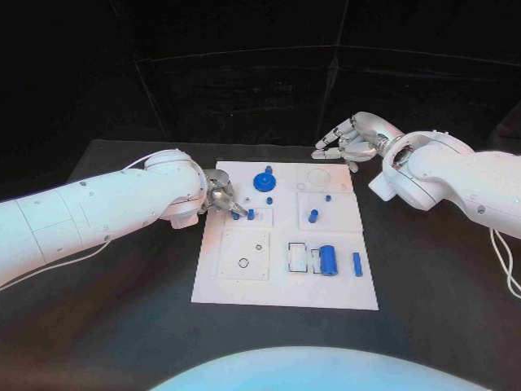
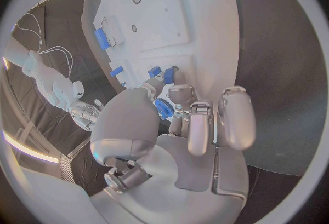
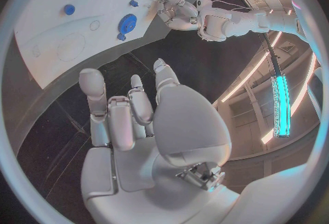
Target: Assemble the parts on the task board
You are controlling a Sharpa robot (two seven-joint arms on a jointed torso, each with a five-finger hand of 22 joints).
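While left hand (image 1: 220, 198) perhaps touches blue peg (image 1: 237, 215), right hand (image 1: 352, 142) well apart.

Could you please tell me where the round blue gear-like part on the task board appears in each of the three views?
Head view: the round blue part sits on the board's far half, beside the left robot hand.
Left wrist view: a round blue part shows just behind the fingers; probably the same one.
Right wrist view: it lies near the board's edge.
Shared landmark: the white task board.
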